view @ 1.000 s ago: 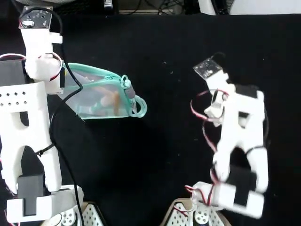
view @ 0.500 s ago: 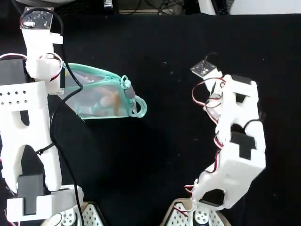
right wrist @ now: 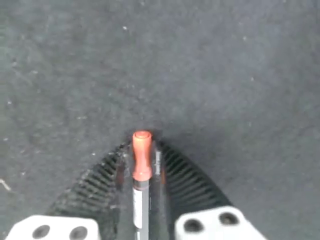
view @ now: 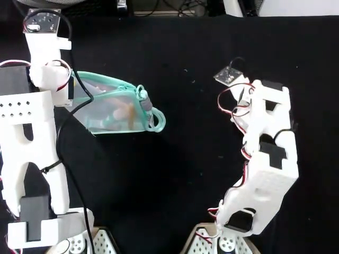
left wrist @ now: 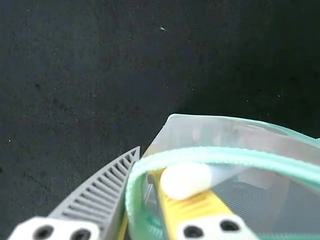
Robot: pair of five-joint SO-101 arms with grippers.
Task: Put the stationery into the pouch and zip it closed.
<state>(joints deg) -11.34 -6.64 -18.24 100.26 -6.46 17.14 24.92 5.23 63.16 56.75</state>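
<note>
Pouch (view: 114, 108) rim's pinched in your left gripper (left wrist: 147, 167); right gripper (right wrist: 141, 150) clamps a pen (right wrist: 142, 167), barrel mostly hidden.

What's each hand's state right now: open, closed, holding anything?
Left hand: closed on the rim of the pouch.
Right hand: closed on a red-capped pen.

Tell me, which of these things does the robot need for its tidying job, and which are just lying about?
Part of the job: the pouch, held at its rim by the left gripper; stationery already inside it; the orange-capped pen in the right gripper.
Just lying about: the black table; cables beyond its far edge.
</note>
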